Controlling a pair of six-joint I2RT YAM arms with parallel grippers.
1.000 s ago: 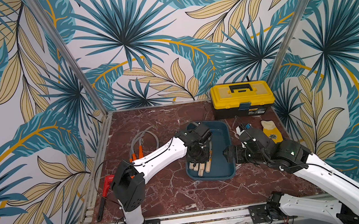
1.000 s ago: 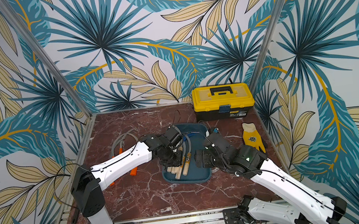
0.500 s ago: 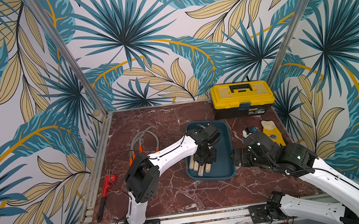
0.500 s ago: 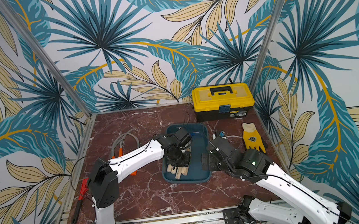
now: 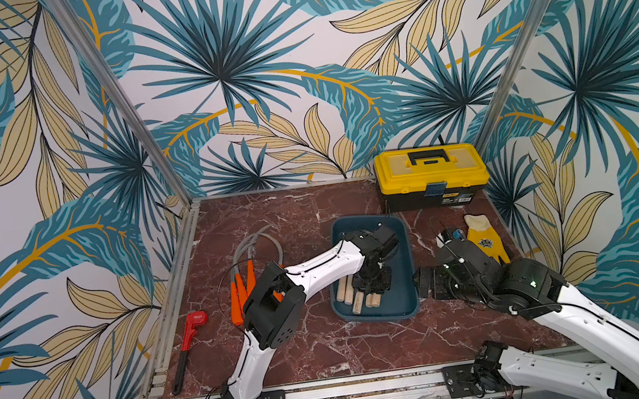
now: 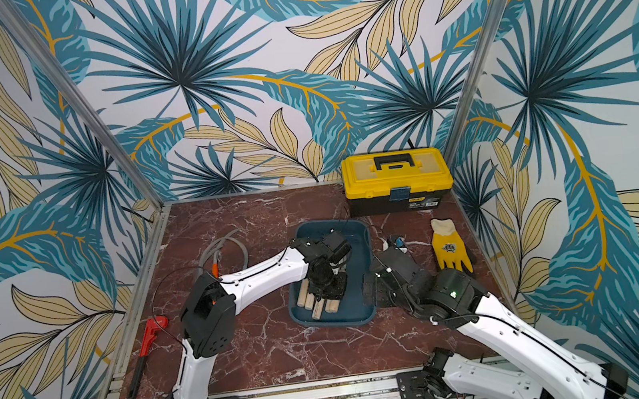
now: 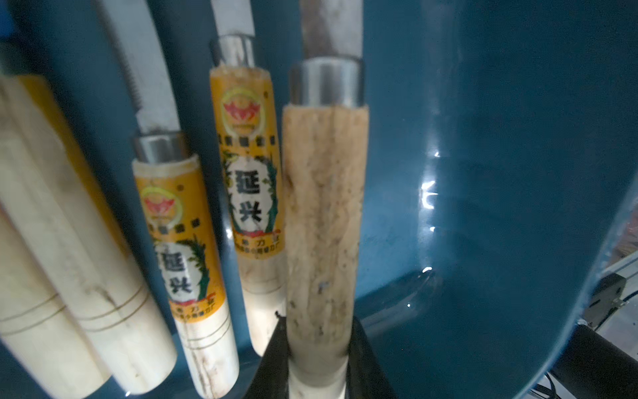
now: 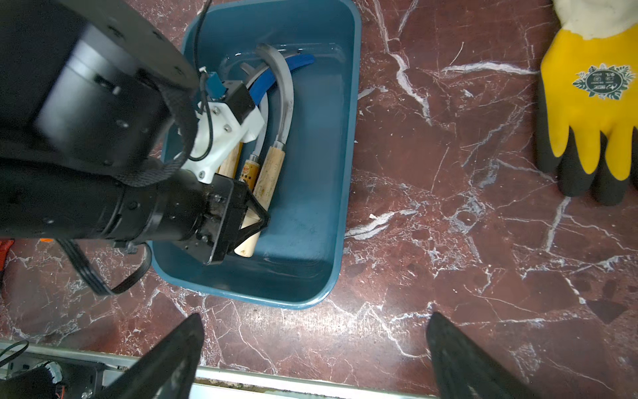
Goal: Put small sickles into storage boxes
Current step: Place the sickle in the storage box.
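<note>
Left tool [image 8: 257,221] clenches one sickle [image 7: 324,207] of five in the tray [image 5: 405,273]; three orange sickles [image 5: 242,290] on counter [image 5: 321,355]; right tool [image 8: 314,317] released.

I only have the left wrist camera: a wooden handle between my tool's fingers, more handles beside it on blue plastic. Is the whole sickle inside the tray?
Observer: Yes. In the right wrist view the left tool is shut on the held sickle, and its grey blade curves inside the walls of the blue tray.
Operator: Where is my other arm?
Observer: The right tool hangs open over the table beside the tray, holding nothing.
Operator: Any sickles not boxed yet?
Observer: In a top view, orange-handled sickles lie on the table on the left arm's side of the tray.
</note>
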